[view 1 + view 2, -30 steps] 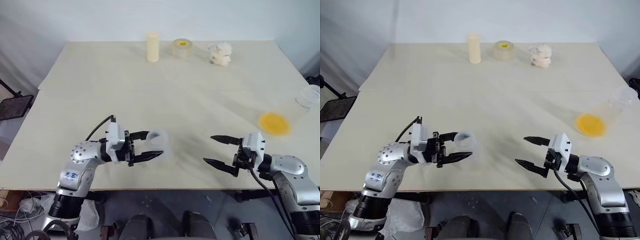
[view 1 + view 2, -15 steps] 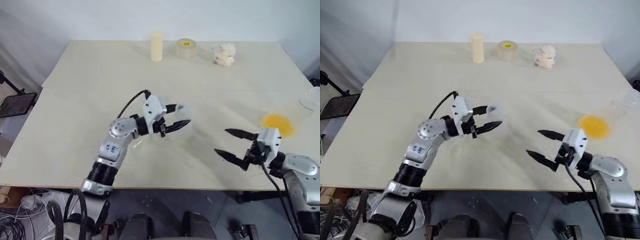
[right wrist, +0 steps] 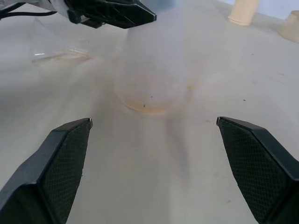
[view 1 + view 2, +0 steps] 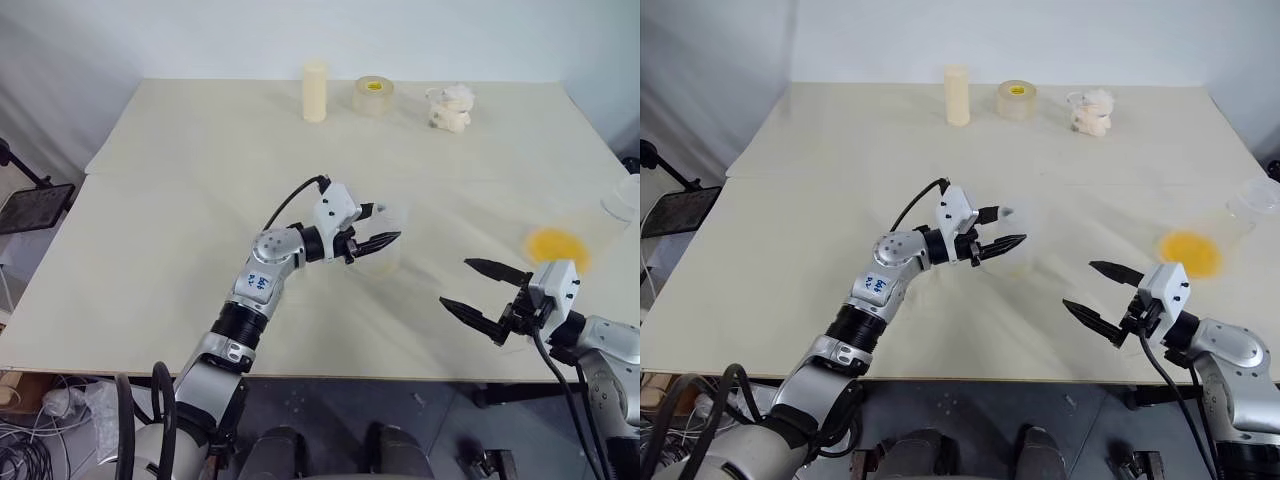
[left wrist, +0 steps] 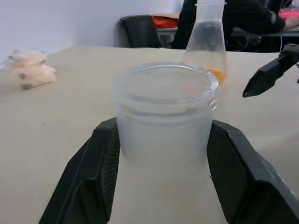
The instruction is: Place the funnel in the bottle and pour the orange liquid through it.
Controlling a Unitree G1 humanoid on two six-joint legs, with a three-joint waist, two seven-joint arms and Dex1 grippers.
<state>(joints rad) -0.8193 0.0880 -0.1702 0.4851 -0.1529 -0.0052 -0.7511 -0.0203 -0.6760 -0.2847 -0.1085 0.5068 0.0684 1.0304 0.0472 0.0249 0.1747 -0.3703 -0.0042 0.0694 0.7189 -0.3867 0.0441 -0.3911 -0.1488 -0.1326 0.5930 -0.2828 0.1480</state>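
Bottle point(image 5: 163, 121): translucent, wide-mouthed, upright at mid-frame on the desk point(image 4: 200, 180), long axis vertical, mouth open upward. Left gripper point(image 4: 385, 224): fingers clasped against both flanks of the bottle, reaching in level from the left of the frame. Right gripper point(image 4: 455, 282): fingers spread wide, empty, at lower right, tips aimed toward the bottle, well apart from it. Orange liquid point(image 4: 551, 247): a shallow pool in a clear flask point(image 5: 206, 42) near the desk's right edge, nearer the right arm. Bare desk lies between bottle and flask.
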